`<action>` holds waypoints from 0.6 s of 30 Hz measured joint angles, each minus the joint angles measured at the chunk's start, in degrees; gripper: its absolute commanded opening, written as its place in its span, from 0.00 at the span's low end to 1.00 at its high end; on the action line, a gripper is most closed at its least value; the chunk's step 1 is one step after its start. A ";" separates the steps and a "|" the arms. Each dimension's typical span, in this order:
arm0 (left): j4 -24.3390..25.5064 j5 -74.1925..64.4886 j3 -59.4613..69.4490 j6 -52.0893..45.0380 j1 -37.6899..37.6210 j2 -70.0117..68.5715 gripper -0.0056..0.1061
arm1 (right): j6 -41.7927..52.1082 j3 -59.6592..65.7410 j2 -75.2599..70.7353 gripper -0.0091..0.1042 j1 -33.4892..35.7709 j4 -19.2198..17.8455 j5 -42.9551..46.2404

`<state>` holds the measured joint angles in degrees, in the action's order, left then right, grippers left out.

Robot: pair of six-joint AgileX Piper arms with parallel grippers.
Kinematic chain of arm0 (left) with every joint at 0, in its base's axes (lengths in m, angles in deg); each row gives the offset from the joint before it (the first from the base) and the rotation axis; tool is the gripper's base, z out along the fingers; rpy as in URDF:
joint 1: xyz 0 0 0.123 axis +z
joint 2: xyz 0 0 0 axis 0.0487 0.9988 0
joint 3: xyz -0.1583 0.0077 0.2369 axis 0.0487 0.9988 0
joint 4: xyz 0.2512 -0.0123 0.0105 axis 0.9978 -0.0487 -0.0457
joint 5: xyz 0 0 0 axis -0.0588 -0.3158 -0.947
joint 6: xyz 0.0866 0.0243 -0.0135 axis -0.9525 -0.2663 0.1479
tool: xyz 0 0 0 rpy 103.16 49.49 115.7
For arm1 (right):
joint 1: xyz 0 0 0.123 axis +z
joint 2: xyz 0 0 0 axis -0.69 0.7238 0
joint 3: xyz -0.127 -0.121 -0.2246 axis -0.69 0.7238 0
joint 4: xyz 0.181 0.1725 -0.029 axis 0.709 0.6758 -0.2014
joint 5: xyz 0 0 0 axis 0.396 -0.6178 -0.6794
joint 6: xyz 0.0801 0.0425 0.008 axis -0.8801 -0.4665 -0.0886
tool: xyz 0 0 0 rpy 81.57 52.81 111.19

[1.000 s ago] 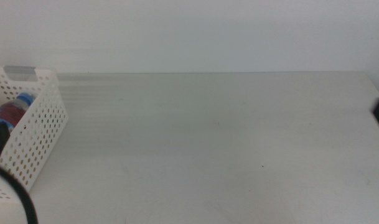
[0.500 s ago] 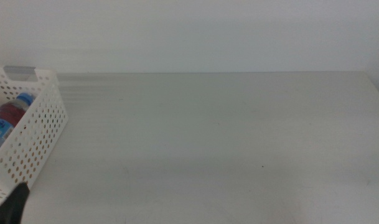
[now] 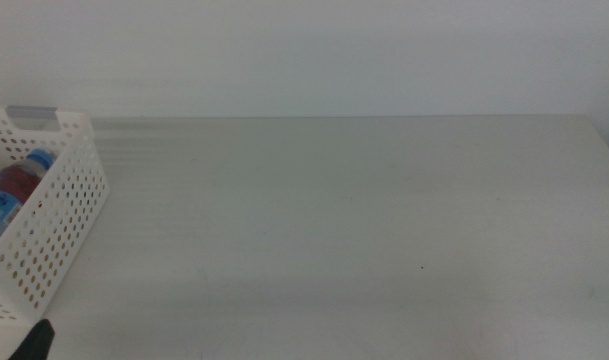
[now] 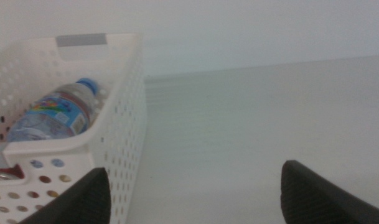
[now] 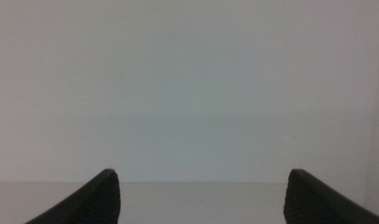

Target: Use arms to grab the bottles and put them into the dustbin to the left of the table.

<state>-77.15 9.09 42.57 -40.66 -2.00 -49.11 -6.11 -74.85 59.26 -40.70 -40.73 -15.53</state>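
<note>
Your left gripper (image 4: 192,193) is sitting open by the bin (image 3: 69,215), bottle (image 4: 52,118) lying inside; right gripper (image 5: 201,196) also open, facing wall.

White perforated rectangular plastic basket (image 3: 54,215) at far left edge of large plain white tabletop (image 3: 364,220). Small blue-capped clear water bottle (image 4: 55,115) lying inside basket; red soda can (image 3: 14,181) beside it, also inside. Left gripper (image 4: 195,193) near basket's front corner, over tabletop, jaws wide apart.
</note>
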 measured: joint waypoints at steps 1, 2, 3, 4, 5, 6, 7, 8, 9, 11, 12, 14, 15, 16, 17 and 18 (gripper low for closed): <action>0.00 0.16 0.00 0.00 0.35 0.00 0.86 | 0.00 0.04 0.00 0.72 0.00 0.00 -0.07; 0.00 0.26 0.00 0.00 0.69 0.00 0.86 | 0.00 0.04 0.00 0.72 0.00 0.00 -0.12; 0.00 0.33 0.00 0.00 1.08 0.00 0.86 | 0.00 0.04 0.00 0.72 0.00 0.00 -0.12; 0.00 0.33 0.00 0.00 1.36 0.00 0.86 | 0.00 0.04 0.00 0.72 0.00 0.00 -0.27; 0.00 0.33 0.00 0.00 1.75 0.00 0.86 | 0.00 0.04 0.00 0.72 0.00 0.00 -0.80; 0.00 0.33 0.00 0.00 2.13 -0.04 0.86 | 0.00 0.04 0.00 0.72 0.00 0.00 -1.66; -0.02 0.33 0.00 0.00 2.40 -0.04 0.86 | 0.00 0.04 0.00 0.72 0.00 0.00 -2.84; -0.02 0.33 0.00 0.00 2.73 -0.04 0.86 | 0.00 0.04 0.00 0.72 0.00 0.00 -4.49; -0.02 0.26 0.00 0.00 2.93 -0.04 0.86 | 0.00 0.04 0.00 0.72 0.00 0.00 -6.08; -0.02 0.26 0.00 0.02 3.33 -0.06 0.86 | 0.00 0.04 0.00 0.72 0.00 0.00 -10.24; -0.02 0.26 0.00 0.02 3.39 -0.11 0.86 | 0.00 0.04 0.00 0.72 0.00 0.00 -12.13; -0.07 0.26 0.00 0.02 3.39 -0.11 0.86 | 0.00 0.04 0.00 0.72 0.00 0.00 -14.83; -0.07 0.26 0.00 0.02 3.39 -0.11 0.86 | 0.00 0.04 0.00 0.72 -0.06 0.00 -15.87; -0.07 0.26 0.00 0.02 3.39 -0.11 0.86 | 0.00 0.04 0.00 0.72 -0.13 0.00 -16.57; -0.07 0.26 0.00 0.02 3.39 -0.11 0.86 | 0.00 0.04 0.00 0.72 -0.27 0.00 -16.92; -0.07 0.26 0.00 0.02 3.39 -0.11 0.86 | 0.00 0.04 0.00 0.72 -0.53 0.00 -17.09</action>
<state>-77.22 9.36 42.57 -40.64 1.39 -49.22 -6.11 -74.81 59.26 -41.24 -40.73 -32.62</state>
